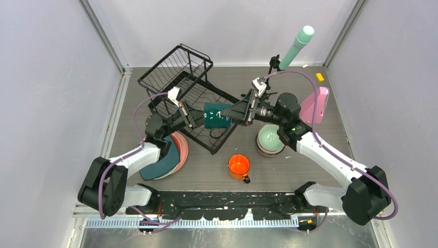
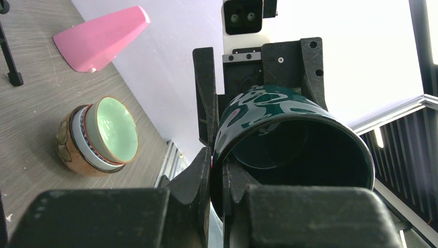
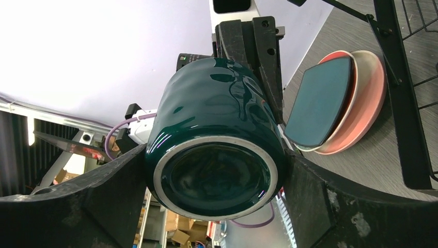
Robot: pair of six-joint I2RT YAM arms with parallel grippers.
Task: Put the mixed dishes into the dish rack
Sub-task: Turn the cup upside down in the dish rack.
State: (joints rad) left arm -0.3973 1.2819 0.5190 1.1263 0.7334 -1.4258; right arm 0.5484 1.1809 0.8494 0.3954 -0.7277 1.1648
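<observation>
A dark green mug hangs on its side in the air over the near right corner of the black wire dish rack. My left gripper is shut on the mug's rim, one finger inside and one outside, as the left wrist view shows. My right gripper is closing on the mug's base end, its fingers on both sides in the right wrist view. An orange mug stands on the table. Stacked bowls with a mint one on top sit under my right arm. A dark teal plate lies on pink plates.
A mint cylinder on a black tripod stands at the back right. A pink wedge lies by the right wall. A small yellow block lies near the back right corner. The rack's raised basket is at the far end.
</observation>
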